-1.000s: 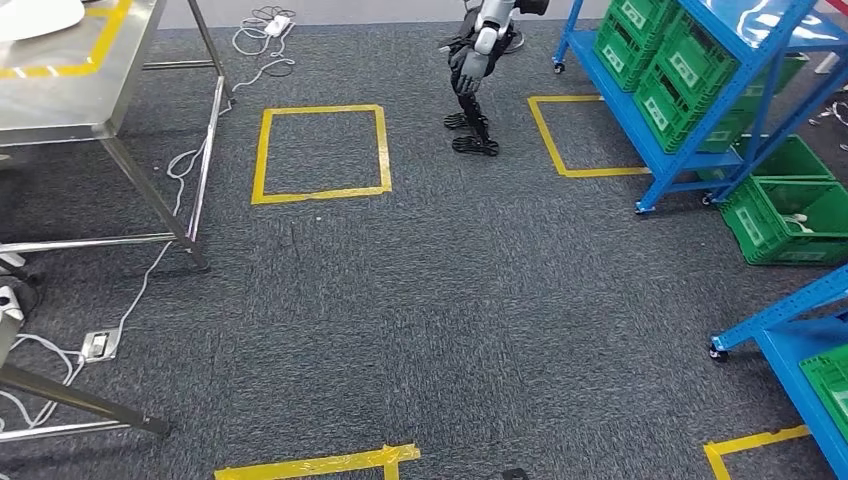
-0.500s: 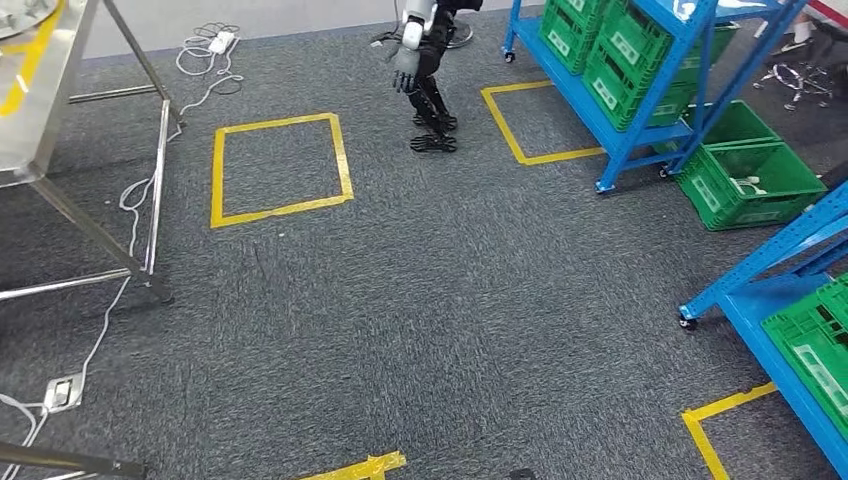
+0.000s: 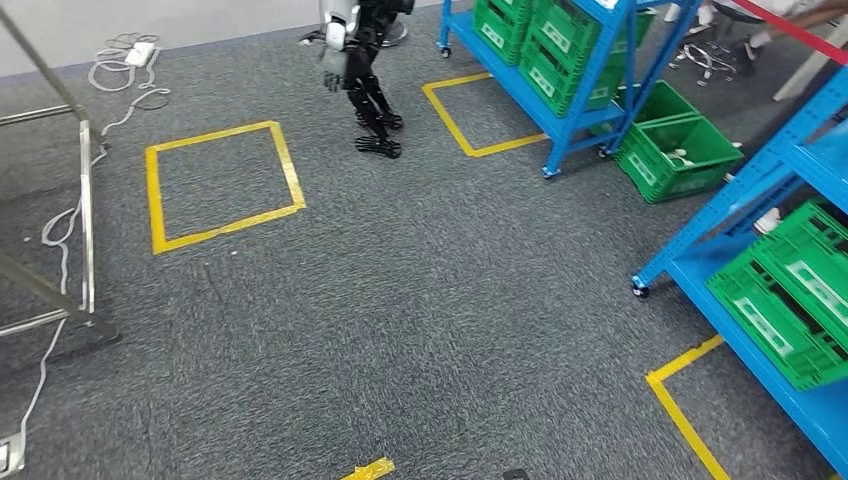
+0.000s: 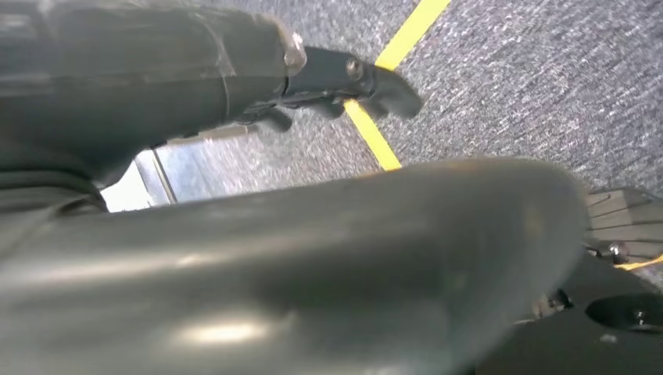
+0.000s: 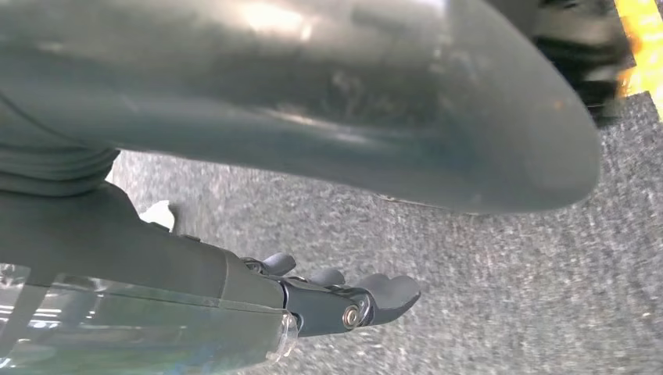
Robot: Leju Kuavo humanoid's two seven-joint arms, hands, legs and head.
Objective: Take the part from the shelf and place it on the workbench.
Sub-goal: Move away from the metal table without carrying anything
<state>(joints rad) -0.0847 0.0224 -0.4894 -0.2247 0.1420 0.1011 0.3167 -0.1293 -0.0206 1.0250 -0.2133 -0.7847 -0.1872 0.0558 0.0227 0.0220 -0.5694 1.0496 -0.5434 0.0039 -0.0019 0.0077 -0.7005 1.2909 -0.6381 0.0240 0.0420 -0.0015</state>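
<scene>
A blue shelf [image 3: 752, 190] rises at the right in the head view, with green crates [image 3: 790, 290] on its low level. A second blue shelf [image 3: 556, 95] with green crates stands farther back. The steel legs of the workbench [image 3: 86, 228] show at the left edge. I cannot make out the part on either shelf. My left hand [image 4: 313, 258] hangs over the carpet, its dark fingers [image 4: 352, 78] straight and holding nothing. My right hand [image 5: 328, 117] hangs the same way, fingers [image 5: 352, 301] spread and bare.
Another humanoid robot [image 3: 355, 70] stands at the back between a yellow taped square [image 3: 222, 180] and the far shelf. A green crate [image 3: 676, 158] with small white pieces sits on the floor. Cables [image 3: 60, 225] trail by the workbench legs. Yellow tape [image 3: 682, 405] marks the floor by the near shelf.
The whole picture has slid left, so the camera has turned right. The workbench has nearly left the frame and the near blue shelf fills more of the right side.
</scene>
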